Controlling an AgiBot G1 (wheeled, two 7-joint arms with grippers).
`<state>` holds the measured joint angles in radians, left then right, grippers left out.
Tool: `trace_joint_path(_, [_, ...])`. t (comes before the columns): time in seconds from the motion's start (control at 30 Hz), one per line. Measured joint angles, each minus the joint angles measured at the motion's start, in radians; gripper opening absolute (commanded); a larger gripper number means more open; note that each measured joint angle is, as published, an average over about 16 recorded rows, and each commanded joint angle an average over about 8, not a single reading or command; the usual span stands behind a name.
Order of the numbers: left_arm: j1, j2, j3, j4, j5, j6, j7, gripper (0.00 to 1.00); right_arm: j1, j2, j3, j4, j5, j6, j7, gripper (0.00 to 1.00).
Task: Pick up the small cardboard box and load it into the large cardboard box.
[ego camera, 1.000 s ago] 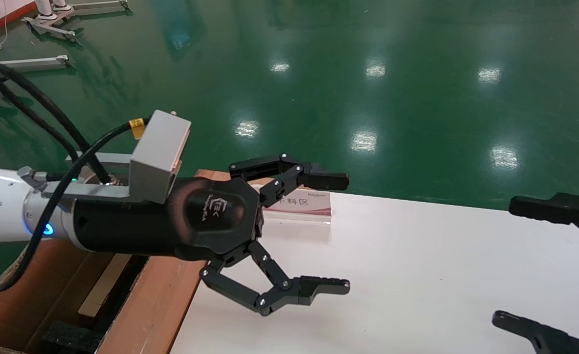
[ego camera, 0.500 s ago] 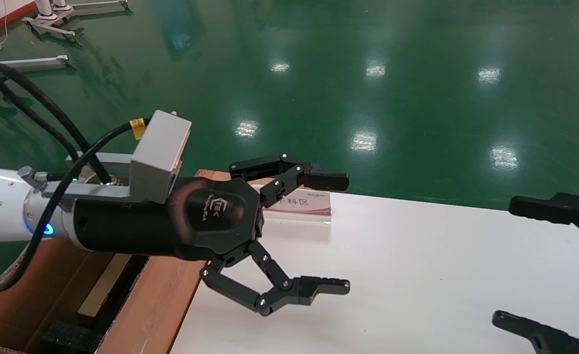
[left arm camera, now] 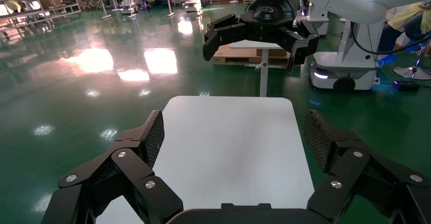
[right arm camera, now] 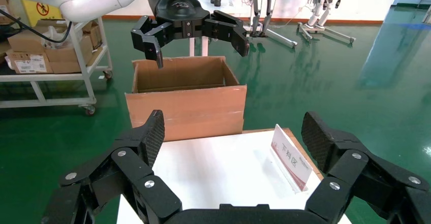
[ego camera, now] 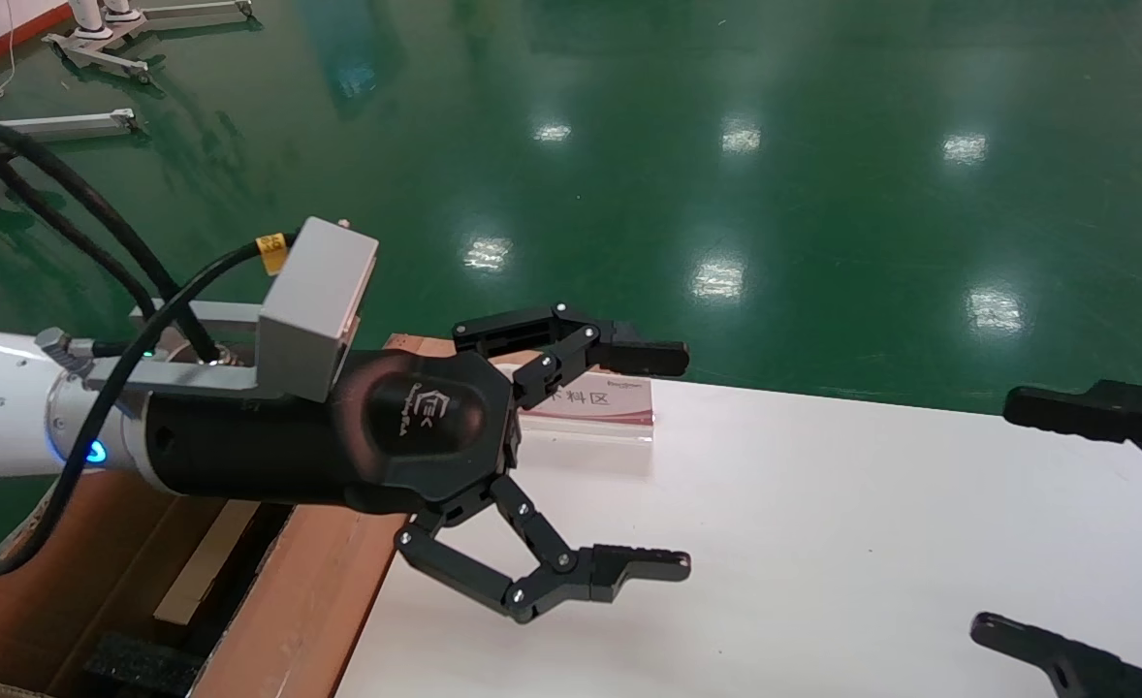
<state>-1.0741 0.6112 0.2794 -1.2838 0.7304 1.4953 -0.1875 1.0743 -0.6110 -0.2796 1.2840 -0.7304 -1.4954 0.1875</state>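
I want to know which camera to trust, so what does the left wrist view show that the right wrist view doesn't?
Only the left wrist view shows the right end effector, open above the far end of the table. Only the right wrist view shows the large box, the sign and the left end effector, open above that box. Both show the white table with no small box on it.

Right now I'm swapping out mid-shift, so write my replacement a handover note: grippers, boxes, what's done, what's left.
Left gripper: open, empty, over the white table's left end.
Right gripper: open, empty, at the table's right edge.
Large cardboard box: on the floor off the table's left end, flaps up.
Small cardboard box: not visible in any view. Only a sign stand sits on the table.
Done: cannot tell.
Left: locate the small box, then grasp and load it.
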Motion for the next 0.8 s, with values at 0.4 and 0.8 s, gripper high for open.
trace_joint_path(0.4, [0.000,0.000,0.000,0.000,0.000,0.000,0.000,1.00,0.000,0.000,0.000,0.000,0.000,0.000,0.000,1.00])
trace_joint_path(0.8, [0.000,0.000,0.000,0.000,0.000,0.000,0.000,1.00,0.000,0.000,0.000,0.000,0.000,0.000,0.000,1.00])
